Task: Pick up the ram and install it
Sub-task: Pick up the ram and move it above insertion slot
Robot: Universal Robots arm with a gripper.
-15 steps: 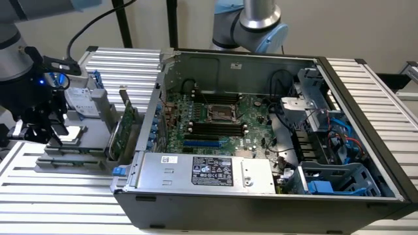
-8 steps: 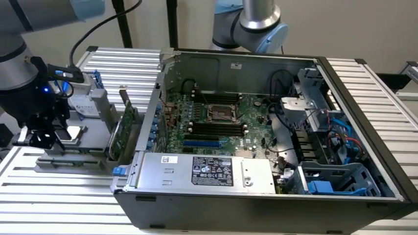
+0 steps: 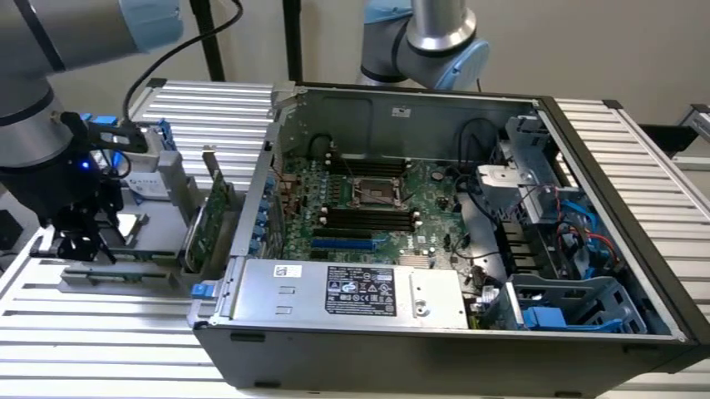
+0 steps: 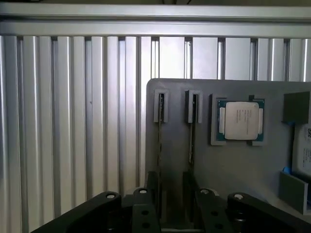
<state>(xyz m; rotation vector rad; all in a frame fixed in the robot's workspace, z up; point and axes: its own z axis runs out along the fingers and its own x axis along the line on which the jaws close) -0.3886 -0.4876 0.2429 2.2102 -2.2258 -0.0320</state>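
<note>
Two ram sticks stand on edge in the slots of a grey holder plate point(image 4: 228, 165): one ram point(image 4: 160, 133) and a second ram point(image 4: 192, 133) beside it. My gripper point(image 4: 171, 189) hovers close over the holder, open, its dark fingers point(image 4: 152, 182) apart at the near end of the sticks, holding nothing. In the exterior view my gripper point(image 3: 83, 241) hangs over the holder point(image 3: 116, 274) at the exterior view's left, outside the computer case. The motherboard's memory slots point(image 3: 367, 218) lie inside the open case point(image 3: 444, 349).
A square silver processor chip point(image 4: 240, 120) sits in a pocket on the holder next to the sticks. A taller green expansion card point(image 3: 211, 220) stands between the holder and the case wall. The power supply point(image 3: 349, 291), cables and drive bays point(image 3: 554, 249) crowd the case. Ribbed aluminium table point(image 3: 100, 341) all around.
</note>
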